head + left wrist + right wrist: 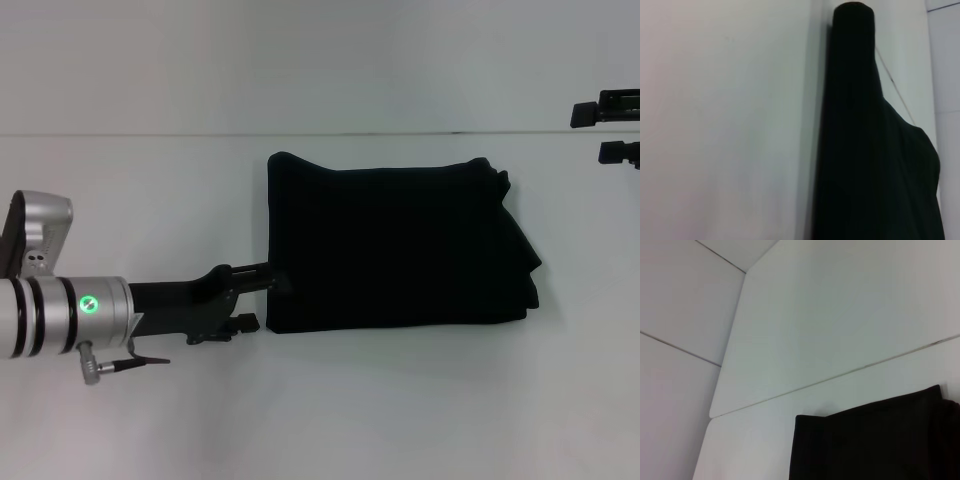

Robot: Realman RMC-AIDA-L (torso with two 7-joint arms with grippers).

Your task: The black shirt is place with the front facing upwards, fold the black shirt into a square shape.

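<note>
Shirt point(395, 245) lies folded flat on the bench point(150, 180), right of centre in head view, layered edges stacked on its right side. Left gripper point(268, 297) sits at the shirt's left edge, near the front-left corner, upper finger touching the cloth, arm reaching in from the left. Right gripper point(606, 130) is at the far right, behind the shirt, well apart from it.

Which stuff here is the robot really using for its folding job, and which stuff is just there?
For the job:
- black shirt, already folded into a wide rectangle
- left gripper, fingers open at the shirt's left edge
- right gripper, off at the far right edge

Just there:
- white table under the shirt
</note>
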